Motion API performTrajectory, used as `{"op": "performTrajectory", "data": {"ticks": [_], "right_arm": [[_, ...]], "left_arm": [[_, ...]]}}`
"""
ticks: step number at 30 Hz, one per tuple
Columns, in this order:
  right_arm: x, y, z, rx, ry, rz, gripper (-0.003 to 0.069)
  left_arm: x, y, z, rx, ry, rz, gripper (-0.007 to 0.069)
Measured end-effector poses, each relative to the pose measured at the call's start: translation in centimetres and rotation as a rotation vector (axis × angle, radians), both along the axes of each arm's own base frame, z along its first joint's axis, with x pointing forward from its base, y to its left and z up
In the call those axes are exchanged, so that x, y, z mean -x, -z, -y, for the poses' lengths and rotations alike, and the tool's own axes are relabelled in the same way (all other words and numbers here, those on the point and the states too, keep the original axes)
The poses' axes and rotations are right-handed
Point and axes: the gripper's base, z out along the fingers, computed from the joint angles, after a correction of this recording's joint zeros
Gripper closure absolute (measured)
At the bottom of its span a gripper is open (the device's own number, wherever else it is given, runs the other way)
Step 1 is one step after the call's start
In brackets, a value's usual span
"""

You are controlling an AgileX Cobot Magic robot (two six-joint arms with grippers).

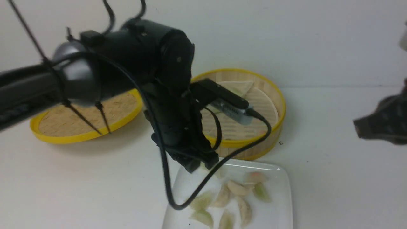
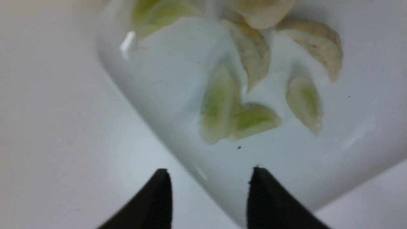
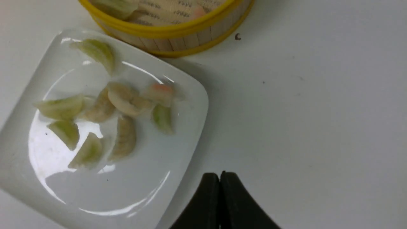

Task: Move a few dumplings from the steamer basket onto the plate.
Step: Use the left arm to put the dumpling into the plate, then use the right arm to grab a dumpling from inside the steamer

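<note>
The white bench (image 1: 334,178) is carrying three items. The plate (image 1: 270,206), squarish and glossy white, is lying flat on it. The steamer basket (image 1: 276,136), rimmed in yellow, is standing just beyond the plate, close against its far edge. The flat woven lid (image 1: 89,116), also yellow-rimmed, is lying to the left of the basket. A small dark curled mark (image 1: 281,143) is showing on the bench just beside the basket.

Honestly can't pin down what kind of room I'm in. The bamboo basket (image 1: 241,144), plate (image 1: 279,197) and dumplings (image 1: 244,211) say kitchen, but all I've got around them is a plain white tabletop (image 1: 334,178) and a bare pale wall (image 1: 302,41), so could be a lab too.
</note>
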Motion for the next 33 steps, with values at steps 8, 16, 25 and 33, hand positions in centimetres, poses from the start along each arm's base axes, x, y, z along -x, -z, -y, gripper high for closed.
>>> {"op": "performTrajectory", "data": {"ticks": [8, 16, 25, 33], "right_arm": [[-9.8, 3.6, -2.6, -0.045, -0.203, -0.083, 0.0673], [-19.1, 9.5, -7.4, 0.026, -0.383, -0.001, 0.0638], [-27.1, 14.9, -10.0, 0.033, -0.371, 0.097, 0.0432], [-31.1, 19.7, -11.4, 0.03, -0.367, 0.146, 0.0262]], "left_arm": [[5.6, -6.8, -4.4, 0.116, -0.07, 0.141, 0.0631], [10.0, -6.8, -7.4, 0.146, -0.114, 0.125, 0.0631], [10.9, -5.9, -7.7, 0.158, -0.135, 0.079, 0.0631], [11.0, -5.9, -7.6, 0.173, -0.136, 0.067, 0.0631]]}}
